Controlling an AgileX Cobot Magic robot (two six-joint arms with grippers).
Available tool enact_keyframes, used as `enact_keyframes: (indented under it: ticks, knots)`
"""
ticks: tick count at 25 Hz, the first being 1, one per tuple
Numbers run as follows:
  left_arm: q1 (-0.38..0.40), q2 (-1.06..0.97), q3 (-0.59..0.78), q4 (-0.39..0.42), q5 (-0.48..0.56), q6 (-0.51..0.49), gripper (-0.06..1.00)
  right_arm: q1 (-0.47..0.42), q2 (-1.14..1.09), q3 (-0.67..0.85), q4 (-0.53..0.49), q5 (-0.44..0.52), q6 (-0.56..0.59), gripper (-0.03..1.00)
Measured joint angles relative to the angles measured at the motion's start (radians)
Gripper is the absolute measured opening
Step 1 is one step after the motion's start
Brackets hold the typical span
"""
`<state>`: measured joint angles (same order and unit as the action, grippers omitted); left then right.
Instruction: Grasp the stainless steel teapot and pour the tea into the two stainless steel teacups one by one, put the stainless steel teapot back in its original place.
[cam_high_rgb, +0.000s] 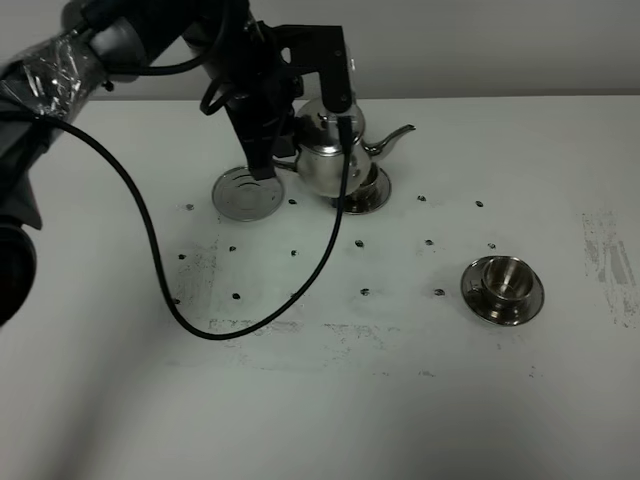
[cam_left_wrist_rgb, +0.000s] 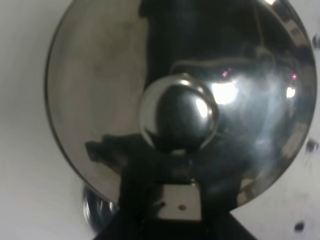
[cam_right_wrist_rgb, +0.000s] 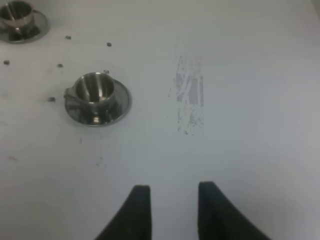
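The stainless steel teapot (cam_high_rgb: 328, 160) hangs in my left gripper (cam_high_rgb: 296, 140), which is shut on its handle side. Its spout (cam_high_rgb: 400, 135) points right. The pot's base hides part of the far teacup (cam_high_rgb: 368, 190) on its saucer. In the left wrist view the domed lid (cam_left_wrist_rgb: 100, 85) and knob (cam_left_wrist_rgb: 179, 117) fill the frame above the gripper (cam_left_wrist_rgb: 172, 200). The near teacup (cam_high_rgb: 503, 285) stands on its saucer at the right and shows in the right wrist view (cam_right_wrist_rgb: 95, 95), as does the far teacup (cam_right_wrist_rgb: 19, 17). The ringed empty saucer (cam_high_rgb: 248, 192) lies left of the pot. My right gripper (cam_right_wrist_rgb: 170, 192) is open and empty.
A black cable (cam_high_rgb: 160, 270) loops from the left arm down over the white table (cam_high_rgb: 330, 400). Small dark marks dot the table's middle. A scuffed patch (cam_right_wrist_rgb: 190, 95) lies on the table ahead of the right gripper.
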<state>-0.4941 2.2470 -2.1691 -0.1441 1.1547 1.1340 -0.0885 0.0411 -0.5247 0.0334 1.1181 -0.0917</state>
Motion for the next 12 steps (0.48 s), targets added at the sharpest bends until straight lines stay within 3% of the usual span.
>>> enact_keyframes:
  ticks: [6,12]
  knots:
    - [-0.075,0.102,-0.141,0.0,0.024,-0.002,0.19,0.0,0.0,0.0,0.0,0.0,0.0,0.23]
    - [-0.117,0.145,-0.171,0.046,0.024,-0.001,0.19,0.0,0.0,0.0,0.0,0.0,0.0,0.23]
